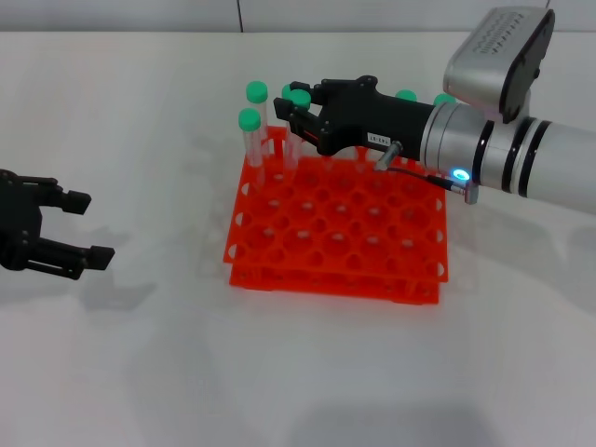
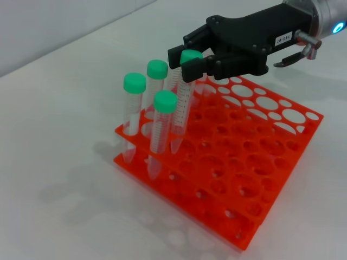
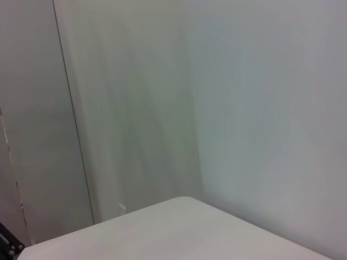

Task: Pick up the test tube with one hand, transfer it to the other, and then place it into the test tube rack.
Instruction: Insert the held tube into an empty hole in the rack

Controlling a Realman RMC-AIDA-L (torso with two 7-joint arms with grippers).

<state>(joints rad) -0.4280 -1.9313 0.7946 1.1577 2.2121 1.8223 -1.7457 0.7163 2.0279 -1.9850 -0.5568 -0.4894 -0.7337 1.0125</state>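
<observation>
Our right gripper (image 2: 187,58) is clamped on the tube (image 2: 183,103) over the rack (image 2: 260,162); our left gripper (image 1: 88,226) sits apart, fingers spread.

A bright orange-red test tube rack (image 1: 340,228) dotted with round holes sits on a plain white surface (image 1: 140,372), clear test tubes (image 2: 184,105) wear green caps, and the black right gripper (image 1: 296,114) carries a small white label.

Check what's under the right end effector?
The test tube, pinched at its green cap by the right end effector, hangs into the test tube rack. Whether its tip is seated can't be seen.
</observation>
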